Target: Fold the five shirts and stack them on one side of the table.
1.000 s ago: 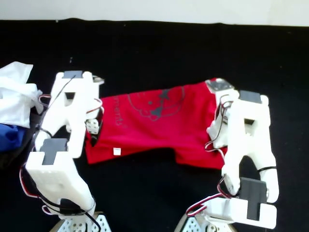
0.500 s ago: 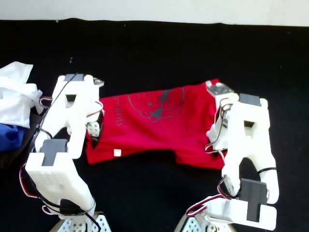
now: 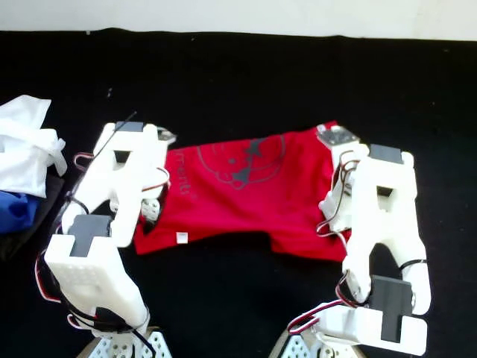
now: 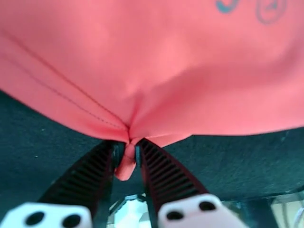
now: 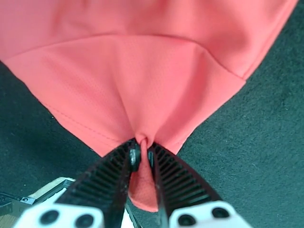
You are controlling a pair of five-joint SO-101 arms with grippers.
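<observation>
The red shirt (image 3: pixel 246 190) lies spread across the middle of the black surface (image 3: pixel 246 67), print up. Its lower edge dips into a notch near the middle. My left jaws are clenched on a pinch of its left edge, my right jaws on a pinch of its right edge. In the last half second my left arm has swung inward toward the shirt's middle, carrying that edge along, while my right arm has kept its place. I judge this the start of drawing the left side in for a fold. From above, my arms cover both gripped edges, so how the cloth lies beneath them is unclear. A crumpled white shirt (image 3: pixel 26 145) and a blue shirt (image 3: pixel 15 209) sit at the left edge, cut off.
</observation>
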